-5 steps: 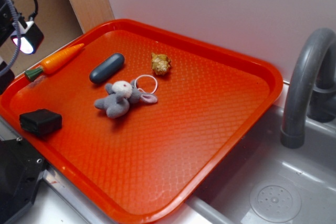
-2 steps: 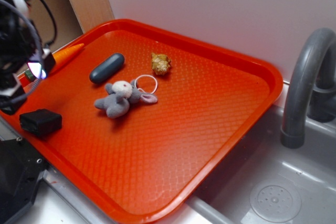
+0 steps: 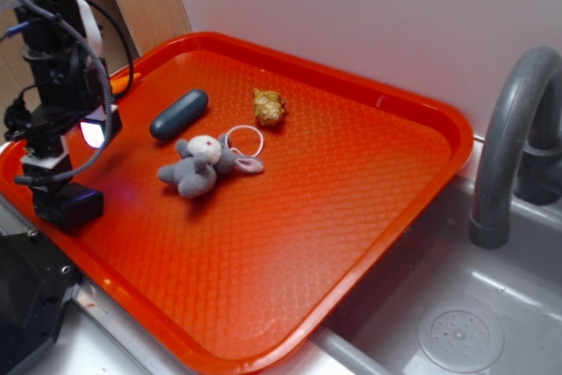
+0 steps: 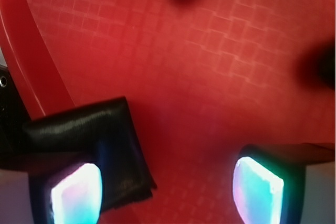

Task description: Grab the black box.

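Black box [image 3: 68, 205] at the near left corner of the red tray [image 3: 351, 217], close to the rim. Gripper [image 4: 168, 190] directly above it, fingers [image 4: 258, 190] spread wide apart, one at the box's edge, nothing clamped. Plush bunny [image 3: 198, 164] and dark capsule [image 3: 178, 113] further in.

Toy kitchen: grey sink [image 3: 457, 305], faucet [image 3: 514, 129], tray [image 3: 351, 191].

Toy-strewn orange tray [image 3: 386, 173]

the black box [image 3: 70, 205] [image 4: 100, 145], small, matte and rectangular, lies flat by the tray's near-left rim.
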`<state>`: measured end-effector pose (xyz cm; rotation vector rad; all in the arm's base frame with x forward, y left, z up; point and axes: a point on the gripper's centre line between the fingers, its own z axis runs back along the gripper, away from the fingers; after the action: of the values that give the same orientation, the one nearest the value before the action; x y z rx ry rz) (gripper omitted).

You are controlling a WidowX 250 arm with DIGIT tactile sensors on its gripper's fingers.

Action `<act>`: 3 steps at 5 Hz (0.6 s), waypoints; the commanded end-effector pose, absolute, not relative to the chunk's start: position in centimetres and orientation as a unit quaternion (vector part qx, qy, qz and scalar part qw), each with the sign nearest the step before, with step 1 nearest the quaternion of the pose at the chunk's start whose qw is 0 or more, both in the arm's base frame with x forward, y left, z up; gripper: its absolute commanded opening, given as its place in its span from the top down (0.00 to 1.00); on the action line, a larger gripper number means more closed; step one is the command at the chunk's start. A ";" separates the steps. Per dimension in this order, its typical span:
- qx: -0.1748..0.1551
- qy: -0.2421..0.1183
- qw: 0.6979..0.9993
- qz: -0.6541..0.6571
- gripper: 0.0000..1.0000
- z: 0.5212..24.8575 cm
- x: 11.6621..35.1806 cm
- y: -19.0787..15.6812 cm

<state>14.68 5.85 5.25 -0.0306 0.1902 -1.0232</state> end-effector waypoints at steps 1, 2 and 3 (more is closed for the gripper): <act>-0.026 0.060 0.850 -0.523 0.00 7.9 12.5 4.2; -0.031 0.064 0.849 -0.524 0.00 7.8 11.8 4.1; -0.034 0.089 0.849 -0.520 0.00 6.3 12.0 3.9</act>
<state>11.51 4.34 6.21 -0.0907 0.2007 -1.0835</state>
